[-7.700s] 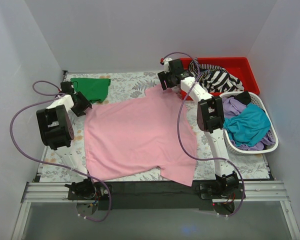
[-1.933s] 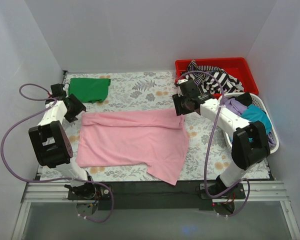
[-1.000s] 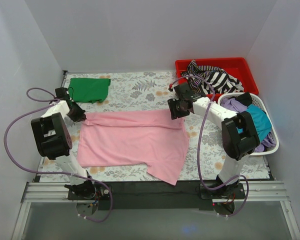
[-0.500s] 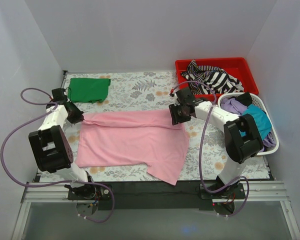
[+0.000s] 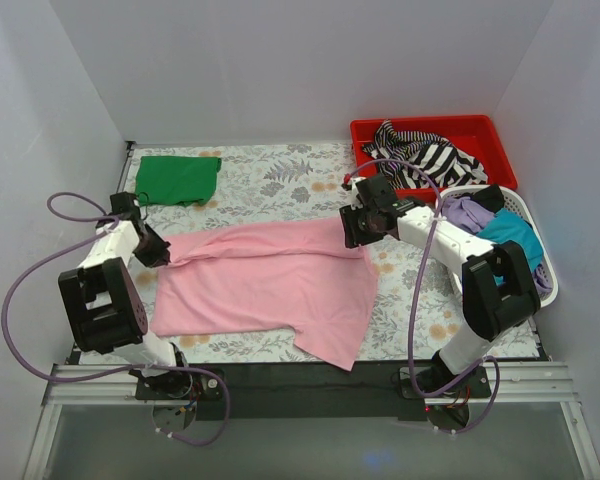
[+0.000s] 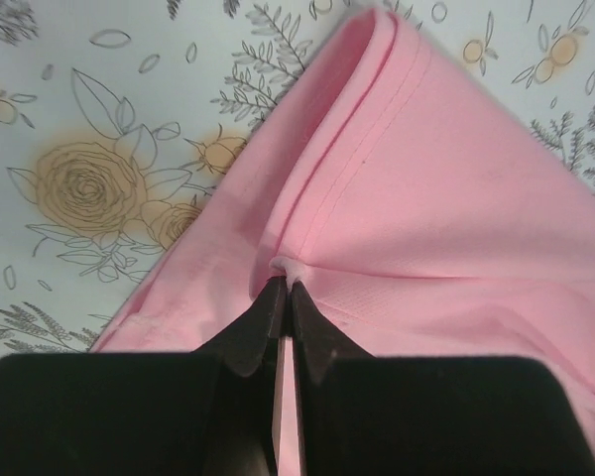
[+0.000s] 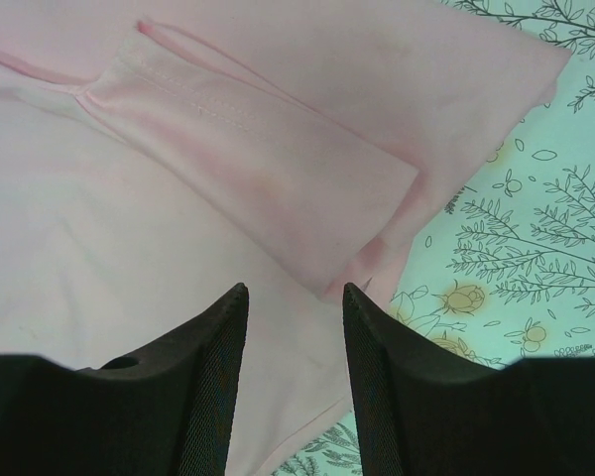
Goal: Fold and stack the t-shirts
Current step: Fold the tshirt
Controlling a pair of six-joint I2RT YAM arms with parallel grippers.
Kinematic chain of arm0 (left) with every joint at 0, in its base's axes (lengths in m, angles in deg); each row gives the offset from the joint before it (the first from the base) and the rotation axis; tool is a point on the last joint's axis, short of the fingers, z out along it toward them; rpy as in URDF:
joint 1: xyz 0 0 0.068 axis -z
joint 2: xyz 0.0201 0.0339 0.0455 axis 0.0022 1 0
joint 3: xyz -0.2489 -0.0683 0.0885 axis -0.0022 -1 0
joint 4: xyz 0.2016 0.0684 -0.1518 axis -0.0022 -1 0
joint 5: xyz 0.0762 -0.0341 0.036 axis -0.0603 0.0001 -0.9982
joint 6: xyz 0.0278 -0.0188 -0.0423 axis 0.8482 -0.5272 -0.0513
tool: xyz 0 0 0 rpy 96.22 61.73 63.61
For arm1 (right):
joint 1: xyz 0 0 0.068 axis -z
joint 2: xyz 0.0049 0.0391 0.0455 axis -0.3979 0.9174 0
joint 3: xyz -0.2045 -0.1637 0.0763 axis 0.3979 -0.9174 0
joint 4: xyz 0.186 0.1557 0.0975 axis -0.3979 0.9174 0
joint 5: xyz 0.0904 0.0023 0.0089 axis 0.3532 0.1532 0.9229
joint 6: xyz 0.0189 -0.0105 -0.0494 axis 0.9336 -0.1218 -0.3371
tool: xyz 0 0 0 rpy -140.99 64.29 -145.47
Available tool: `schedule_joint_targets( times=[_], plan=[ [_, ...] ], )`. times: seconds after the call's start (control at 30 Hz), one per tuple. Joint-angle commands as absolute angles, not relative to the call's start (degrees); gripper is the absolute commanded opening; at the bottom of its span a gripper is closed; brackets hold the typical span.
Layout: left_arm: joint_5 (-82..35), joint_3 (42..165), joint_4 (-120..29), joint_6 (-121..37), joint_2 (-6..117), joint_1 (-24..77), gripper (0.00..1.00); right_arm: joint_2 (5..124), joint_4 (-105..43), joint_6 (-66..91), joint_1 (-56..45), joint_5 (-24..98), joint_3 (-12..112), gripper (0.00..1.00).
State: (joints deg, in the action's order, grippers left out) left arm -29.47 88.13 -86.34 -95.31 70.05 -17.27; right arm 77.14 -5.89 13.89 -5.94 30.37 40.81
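Pink t-shirt (image 5: pixel 270 280): lies mid-worktop (image 5: pixel 280 170), doubled over into a wide band, with one sleeve trailing toward the near edge.
Left hand (image 6: pixel 283 290): pressed together, pinching a small ridge of pink cloth at the band's far left corner, beside the hem stitching.
Right hand (image 7: pixel 295 290): spread over the band's far right corner, where a sleeve lies folded onto the body. It holds nothing; whether the tips touch the cloth cannot be told.
Handling: judged light, limp and non-fragile. The cloth will sag between grip points and drag on the worktop, and the plies may slide apart if only the top one is pinched.
Grip points: corners and stitched hems, taking both plies. The two far corners suit a paired lift.
Green t-shirt (image 5: pixel 178 178): folded, at the far left of the worktop, apart from the pink one. It is the probable stack base.
Striped t-shirt (image 5: pixel 420 155): crumpled in the red tray (image 5: pixel 485 128).
Teal t-shirt (image 5: pixel 505 228) and purple t-shirt (image 5: pixel 465 210): heaped in the white basket (image 5: pixel 545 285).
Markings: no brand, label or writing is readable on any garment. The worktop carries a floral print only.
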Motion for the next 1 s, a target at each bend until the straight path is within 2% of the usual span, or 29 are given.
schedule_joint_targets(
  times=[0.0,0.3,0.5,0.8,0.83,0.93,0.97],
  plan=[
    [-35.2,91.02,-86.07,-96.22,66.1,-17.7,0.01,75.15,-5.26,13.55,-6.26,29.34,40.58,0.49],
    [-40.03,96.12,-85.46,-97.8,72.42,-17.7,0.01,75.93,-5.09,13.9,-6.17,27.42,39.18,0.49],
    [-37.85,95.87,-85.2,-96.31,75.68,-17.71,0.01,78.13,-5.0,12.85,-6.08,27.4,40.67,0.5],
    [-40.22,93.67,-84.49,-95.95,75.33,-17.7,0.01,86.38,-6.32,9.95,-5.64,28.37,50.76,0.54],
    [-40.04,93.32,-84.06,-95.95,75.16,-17.79,0.06,86.92,-6.4,10.03,-5.56,28.46,51.65,0.54],
    [-38.64,92.88,-83.18,-95.78,74.89,-17.7,0.45,89.29,-6.49,10.03,-5.29,28.46,54.38,0.55],
    [-37.24,92.7,-83.0,-95.95,74.89,-17.7,0.52,89.9,-6.49,10.03,-5.12,30.2,54.9,0.55]
  ],
)
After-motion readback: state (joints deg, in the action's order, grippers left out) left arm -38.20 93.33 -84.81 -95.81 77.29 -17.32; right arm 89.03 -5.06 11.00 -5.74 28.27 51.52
